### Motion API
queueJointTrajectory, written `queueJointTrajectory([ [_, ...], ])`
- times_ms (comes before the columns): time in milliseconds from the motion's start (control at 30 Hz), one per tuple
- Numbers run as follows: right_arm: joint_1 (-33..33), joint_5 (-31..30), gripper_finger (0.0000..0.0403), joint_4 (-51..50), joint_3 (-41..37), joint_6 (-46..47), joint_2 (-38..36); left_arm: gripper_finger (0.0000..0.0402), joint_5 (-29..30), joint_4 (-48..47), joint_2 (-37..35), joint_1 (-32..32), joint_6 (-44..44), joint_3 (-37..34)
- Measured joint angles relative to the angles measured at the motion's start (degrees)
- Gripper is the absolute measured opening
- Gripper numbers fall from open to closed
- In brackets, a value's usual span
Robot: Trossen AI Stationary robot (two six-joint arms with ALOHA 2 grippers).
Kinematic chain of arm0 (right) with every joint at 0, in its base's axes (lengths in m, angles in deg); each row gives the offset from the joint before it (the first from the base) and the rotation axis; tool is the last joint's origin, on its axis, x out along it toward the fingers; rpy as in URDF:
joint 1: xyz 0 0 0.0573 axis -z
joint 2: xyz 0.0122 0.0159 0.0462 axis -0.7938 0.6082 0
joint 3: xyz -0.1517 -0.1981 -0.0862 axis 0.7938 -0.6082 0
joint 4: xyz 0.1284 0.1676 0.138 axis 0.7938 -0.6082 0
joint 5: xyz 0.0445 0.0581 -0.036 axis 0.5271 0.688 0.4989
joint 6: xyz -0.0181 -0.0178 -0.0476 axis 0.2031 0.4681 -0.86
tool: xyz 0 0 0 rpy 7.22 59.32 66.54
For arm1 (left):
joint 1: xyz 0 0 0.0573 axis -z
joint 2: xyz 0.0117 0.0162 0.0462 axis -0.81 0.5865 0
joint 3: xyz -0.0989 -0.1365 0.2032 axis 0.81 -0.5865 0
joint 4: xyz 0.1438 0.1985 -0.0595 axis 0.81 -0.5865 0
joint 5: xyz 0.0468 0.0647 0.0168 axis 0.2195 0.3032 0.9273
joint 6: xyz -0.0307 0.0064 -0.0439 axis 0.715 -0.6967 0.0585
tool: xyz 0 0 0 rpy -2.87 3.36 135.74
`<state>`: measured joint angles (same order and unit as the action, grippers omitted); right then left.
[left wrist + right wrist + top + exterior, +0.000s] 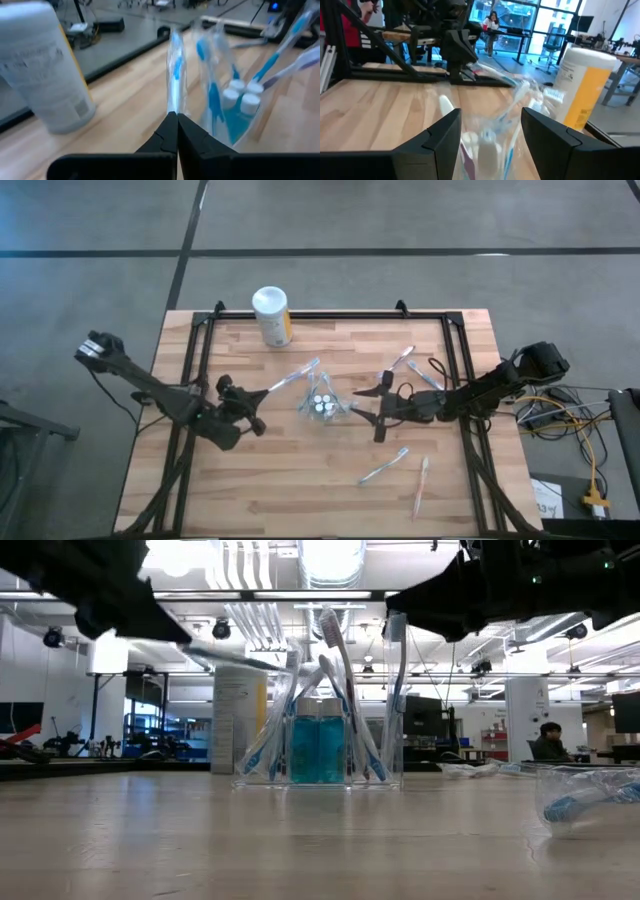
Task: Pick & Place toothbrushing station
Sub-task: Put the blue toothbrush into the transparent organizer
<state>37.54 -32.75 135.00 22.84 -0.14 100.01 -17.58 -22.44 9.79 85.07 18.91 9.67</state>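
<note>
A clear plastic cup (322, 406) stands at the table's middle and holds teal tubes with white caps (318, 748) and several toothbrushes, which stand upright or lean on its rim. My left gripper (256, 396), left of the cup, is shut on a wrapped white-and-blue toothbrush (295, 376). The toothbrush points toward the cup's far side. My right gripper (368, 408) is open just right of the cup. In the right wrist view its fingers stand on either side of the cup (490, 142) without plainly touching it. My left gripper pinches one end of the wrapped toothbrush (173, 107) between its two fingertips. The fingers come about level from the table's left, and the brush runs on past them in line with them. The brush is lifted clear of the table, and its free end (292, 663) is near the cup's top.
A white canister with a yellow label (272, 315) stands at the far edge, left of centre. Two loose toothbrushes (385, 467) (421, 485) lie near the front right, and others (412, 368) lie behind my right gripper. A black frame (330, 315) rims the table.
</note>
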Motion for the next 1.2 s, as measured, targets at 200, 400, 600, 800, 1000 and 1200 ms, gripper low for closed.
queueJointTrajectory([
  [200, 0.0, 0.0, 0.0203, 0.0, 2.2, -0.9, 0.0, 0.0000, 5.7, 0.1, 0.1, 3.1, -3.5, 3.9],
  [400, -0.2, 3.6, 0.0203, 0.0, 5.6, 0.7, 0.0, 0.0000, 9.1, 0.2, 0.4, 5.2, -6.1, 6.3],
  [600, -0.6, 8.4, 0.0203, -1.4, 7.5, 1.4, 0.0, 0.0000, 6.4, 0.1, 0.4, 7.0, -4.1, 6.4],
  [800, -0.9, 8.3, 0.0203, -4.7, 7.5, 1.7, 0.0, 0.0000, -2.5, -1.7, 2.1, 7.6, 3.3, 6.4],
  [1000, -1.0, 8.2, 0.0203, -9.6, 7.4, 2.4, 0.0, 0.0000, -14.1, -3.0, 6.6, 10.3, 13.4, 6.4],
  [1200, -1.0, 8.2, 0.0203, -12.3, 7.4, 2.5, 0.0, 0.0000, -26.3, -5.9, 13.4, 14.8, 25.3, 8.3],
])
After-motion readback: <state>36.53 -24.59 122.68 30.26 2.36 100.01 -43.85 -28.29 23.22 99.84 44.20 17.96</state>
